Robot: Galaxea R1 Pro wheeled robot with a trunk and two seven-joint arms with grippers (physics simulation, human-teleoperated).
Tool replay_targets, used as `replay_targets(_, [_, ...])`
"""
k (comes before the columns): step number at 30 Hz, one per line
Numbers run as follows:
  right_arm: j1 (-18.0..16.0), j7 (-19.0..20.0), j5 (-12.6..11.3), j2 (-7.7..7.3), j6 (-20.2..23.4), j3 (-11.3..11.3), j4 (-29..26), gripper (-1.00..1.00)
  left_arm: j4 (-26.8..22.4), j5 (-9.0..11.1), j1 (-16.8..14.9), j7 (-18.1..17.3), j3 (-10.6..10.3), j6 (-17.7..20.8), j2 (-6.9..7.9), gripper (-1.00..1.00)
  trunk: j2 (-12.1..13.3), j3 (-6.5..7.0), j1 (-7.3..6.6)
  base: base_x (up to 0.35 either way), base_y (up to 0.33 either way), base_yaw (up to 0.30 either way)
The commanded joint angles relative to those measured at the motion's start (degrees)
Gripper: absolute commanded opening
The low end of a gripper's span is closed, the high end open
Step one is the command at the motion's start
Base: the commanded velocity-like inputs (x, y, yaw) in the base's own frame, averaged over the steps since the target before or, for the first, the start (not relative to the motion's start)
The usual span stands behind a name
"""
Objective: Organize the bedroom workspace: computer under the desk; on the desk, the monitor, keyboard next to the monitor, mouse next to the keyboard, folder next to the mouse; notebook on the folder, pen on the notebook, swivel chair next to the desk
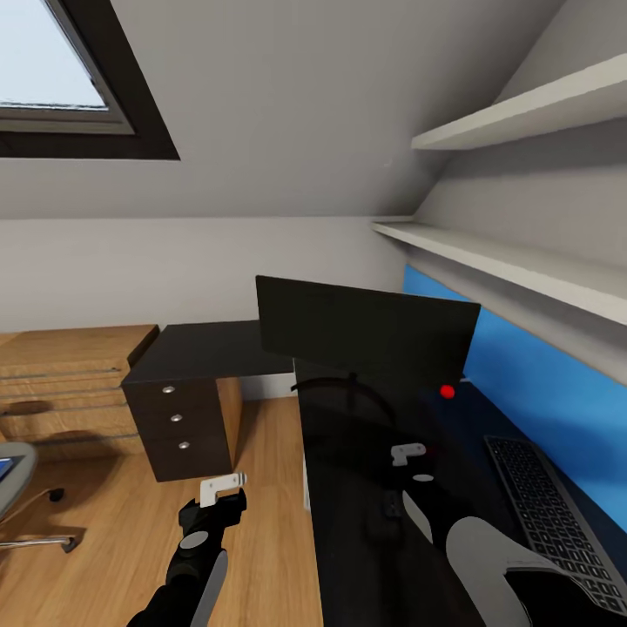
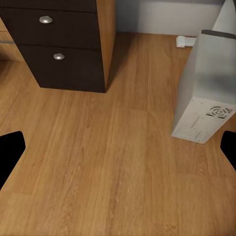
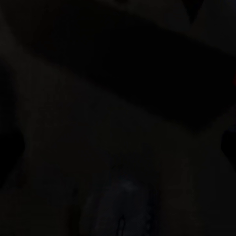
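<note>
Fingers of the left gripper (image 1: 223,488) hang over the wooden floor (image 1: 261,522) at about 7 o'clock in the head view; in the left wrist view the two dark fingertips (image 2: 11,152) sit at opposite edges, spread wide apart with nothing between them. Fingers of the right gripper (image 1: 407,453) hover over the dark tabletop (image 1: 366,557) near 5 o'clock, and whether they are spread or closed I cannot tell, as the right wrist view is almost black. At 4 o'clock the keyboard (image 1: 553,518) lies on the tabletop beside the blue wall panel (image 1: 557,392). Beyond the right gripper the monitor (image 1: 366,335) stands on the tabletop, a red light (image 1: 448,392) at its lower corner. The left wrist view shows the grey computer tower (image 2: 206,93) upright on the floor, near a dark drawer unit (image 2: 54,49). At 8 o'clock the swivel chair (image 1: 17,496) stands well apart from the tabletop. White shelves (image 1: 522,252) run along the wall at 2 o'clock.
</note>
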Motion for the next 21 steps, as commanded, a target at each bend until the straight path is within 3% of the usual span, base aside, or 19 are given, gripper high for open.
replay_targets(1, [0.0, 0.0, 0.6, 0.01, 0.4, -0.2, -0.1, 1.0, -0.1, 0.5, 0.0, 0.5, -0.1, 0.2, 0.02, 1.0, -0.5, -0.27, 0.24, 0.0, 0.0, 0.0])
replay_targets(4, [0.0, -0.1, 0.6, 0.01, 0.4, -0.2, -0.1, 1.0, -0.1, 0.5, 0.0, 0.5, -0.1, 0.2, 0.02, 1.0, -1.7, -0.81, 0.89, 0.0, 0.0, 0.0])
replay_targets(21, [0.0, 0.0, 0.6, 0.0, 1.5, -0.5, -0.1, 1.0, 0.0, 0.5, 0.0, 0.5, -0.1, 0.2, 0.02, 1.0, -1.7, -0.81, 0.89, 0.0, 0.0, 0.0])
